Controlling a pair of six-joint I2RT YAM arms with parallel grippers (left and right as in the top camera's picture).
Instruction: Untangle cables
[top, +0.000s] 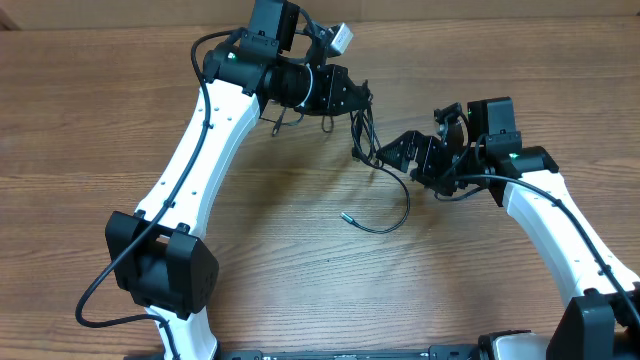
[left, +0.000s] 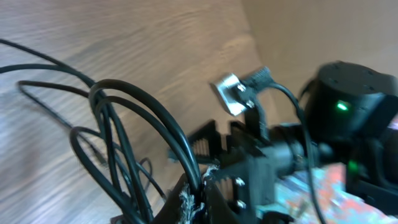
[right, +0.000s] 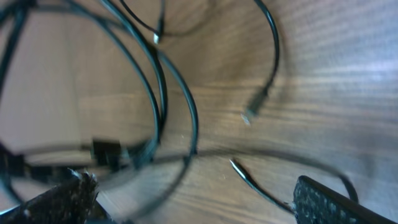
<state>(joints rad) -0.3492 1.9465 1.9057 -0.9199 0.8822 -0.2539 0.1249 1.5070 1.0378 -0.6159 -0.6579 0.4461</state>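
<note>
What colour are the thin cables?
The cables are black; left wrist view shows them best.

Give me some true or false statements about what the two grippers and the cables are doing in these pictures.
1. The left gripper is shut on the cables. True.
2. The right gripper is clamped shut. False: its jaws stand open, close to the cables.
3. One metal-tipped cable end lies loose on the table. True.
4. The table is covered with a white cloth. False: it is bare wood.
</note>
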